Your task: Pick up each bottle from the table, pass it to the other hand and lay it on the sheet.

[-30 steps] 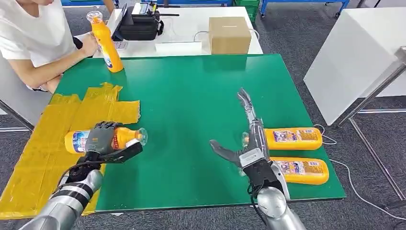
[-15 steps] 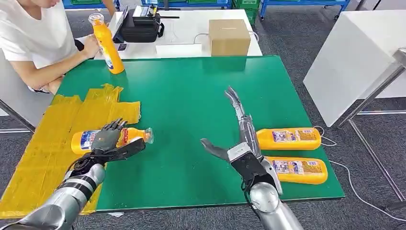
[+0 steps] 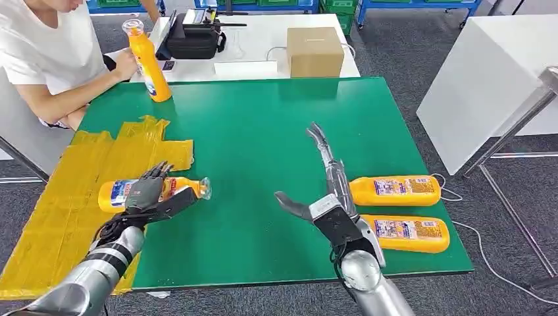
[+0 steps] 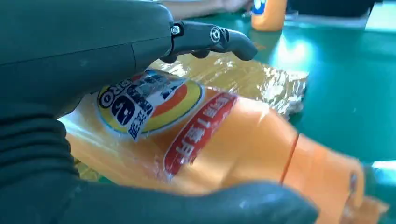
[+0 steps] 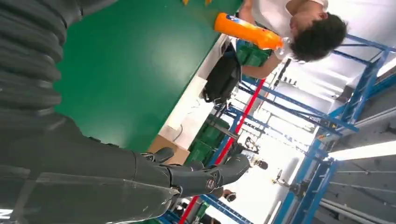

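Observation:
An orange bottle point(image 3: 116, 192) point(image 4: 219, 144) lies on its side, base over the yellow sheet point(image 3: 59, 210) and clear cap over the green table point(image 3: 263, 131). My left hand point(image 3: 149, 195) point(image 4: 70, 56) holds it, fingers arched over the label and thumb underneath along the neck. My right hand point(image 3: 324, 191) point(image 5: 93, 177) hovers open over the table's middle, fingers stretched forward, nothing in it. Two more orange bottles point(image 3: 395, 190) point(image 3: 406, 234) lie side by side just right of that hand. A person point(image 3: 46, 59) at the far left corner holds a further bottle point(image 3: 149, 60) point(image 5: 247, 30) upright.
Behind the green table stands a white table with a cardboard box point(image 3: 316, 49) and a black bag point(image 3: 192, 36). A white block point(image 3: 487, 79) stands to the right. The sheet hangs past the table's left edge.
My left hand carried the bottle slightly right, still over the sheet's edge, and its fingers straightened somewhat. My right hand drifted slightly left. The person's bottle barely moved.

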